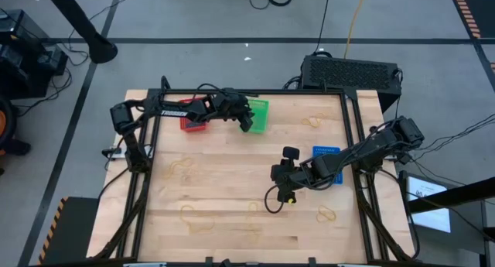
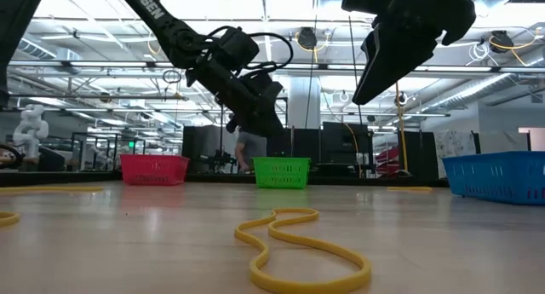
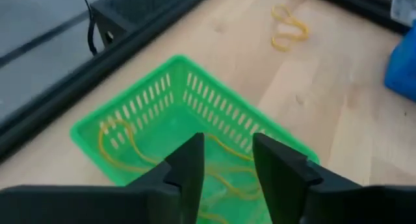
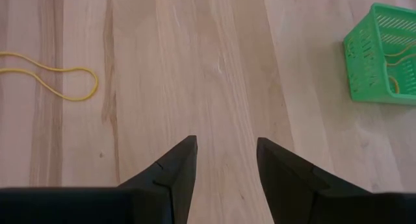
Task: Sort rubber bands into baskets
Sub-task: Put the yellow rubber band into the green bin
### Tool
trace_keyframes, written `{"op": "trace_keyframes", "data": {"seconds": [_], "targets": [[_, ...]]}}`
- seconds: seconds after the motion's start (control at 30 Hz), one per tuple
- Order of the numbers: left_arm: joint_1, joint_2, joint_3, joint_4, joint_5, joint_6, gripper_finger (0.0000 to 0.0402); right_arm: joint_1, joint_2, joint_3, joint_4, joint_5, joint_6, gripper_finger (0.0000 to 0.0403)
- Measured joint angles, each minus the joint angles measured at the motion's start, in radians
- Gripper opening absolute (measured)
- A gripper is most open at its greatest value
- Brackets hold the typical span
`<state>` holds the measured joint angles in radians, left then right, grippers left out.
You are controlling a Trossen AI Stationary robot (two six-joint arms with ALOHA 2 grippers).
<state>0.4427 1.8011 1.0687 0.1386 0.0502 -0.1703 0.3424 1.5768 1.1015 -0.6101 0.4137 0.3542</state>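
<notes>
Green basket [image 3: 162, 104] holding yellow rubber bands [image 3: 123, 149], left gripper [image 3: 226, 172] spread above it, right gripper [image 4: 224, 165] spread

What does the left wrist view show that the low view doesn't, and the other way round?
Only the left wrist view looks down into the green basket, showing yellow rubber bands lying inside, with the left gripper open just above it. Only the low view shows the red basket, and a big yellow rubber band loose on the table close to the camera. Both show the green basket, the blue basket and the wooden table.
</notes>
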Motion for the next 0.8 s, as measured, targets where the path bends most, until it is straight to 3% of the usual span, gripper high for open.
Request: {"op": "trace_keyframes", "data": {"seconds": [0.27,0.63,0.8], "targets": [[-0.023,-0.157,0.021,-0.283,0.200,0.034,0.0151,0.000,0.000,0.000,-0.003,0.000,0.000,0.0153],[-0.297,-0.376,0.022,-0.590,0.161,0.126,0.0151,0.002,0.000,0.000,-0.024,0.001,0.018,0.0153],[-0.501,-0.374,0.021,-0.744,-0.001,0.078,0.0150,-0.004,0.000,0.000,-0.115,0.010,0.121,0.0151]]}}
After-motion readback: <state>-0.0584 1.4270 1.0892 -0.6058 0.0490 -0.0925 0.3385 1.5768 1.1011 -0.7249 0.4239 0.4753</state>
